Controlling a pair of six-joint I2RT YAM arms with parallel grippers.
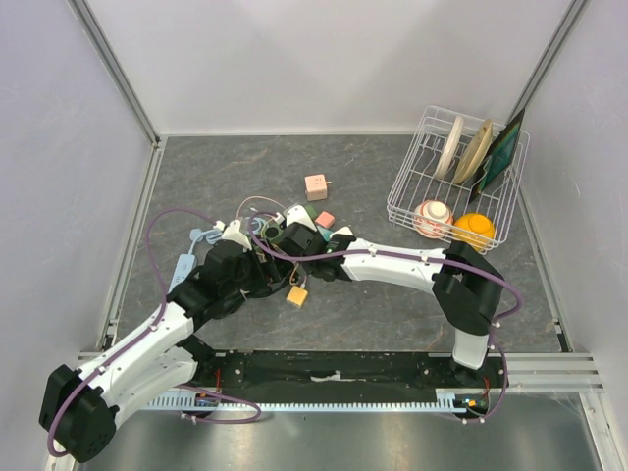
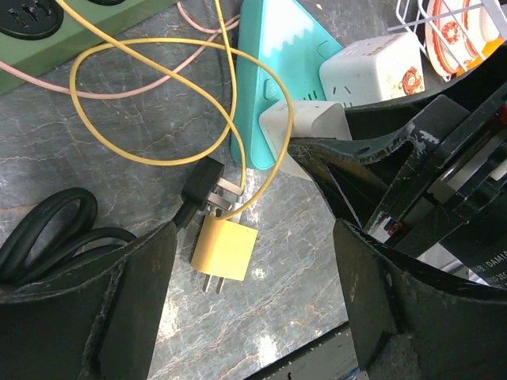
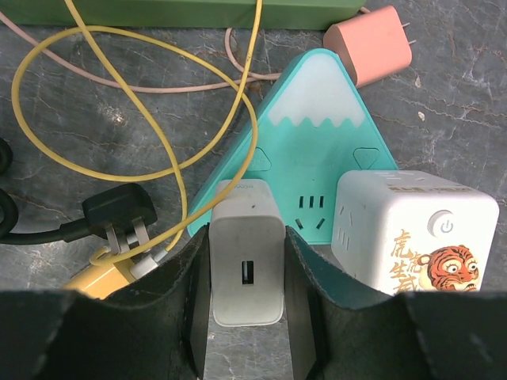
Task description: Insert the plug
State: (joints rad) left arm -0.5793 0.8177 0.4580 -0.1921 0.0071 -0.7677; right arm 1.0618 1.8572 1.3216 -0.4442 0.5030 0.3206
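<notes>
The left jaws stand wide apart and grip nothing. They hang over a coiled black cable (image 2: 47, 229), a matt black plug (image 2: 204, 180) with bare metal pins, and a small, boxy yellow plug (image 2: 226, 249) lying flat on the desk (image 1: 373, 167). The desk surface is grey, veined like stone, and looks smooth. A thin, glossy yellow cable (image 2: 73, 79) loops across it below a long green power strip (image 2: 119, 24).

Further right sits the teal socket block (image 3: 305, 170), a hard plastic wedge shaped like a snow-capped mountain. The task's plug, a white charger (image 3: 245, 261) with rounded corners and a satin shell, is against the block's lower left face, and the right jaws are closed on its two flat sides. Its pins are hidden, so I cannot tell whether they are seated.

To do this step well, I would keep the charger square to the face and press straight along the pins without rocking. The block looks light and may slide, so the free left jaws could brace it. The yellow cable runs close by the charger and should not get trapped.

To the right are a white cube adapter (image 3: 412, 237) printed with a tiger, a pink plug (image 3: 368, 43), and a white wire dish rack (image 1: 410, 157).
</notes>
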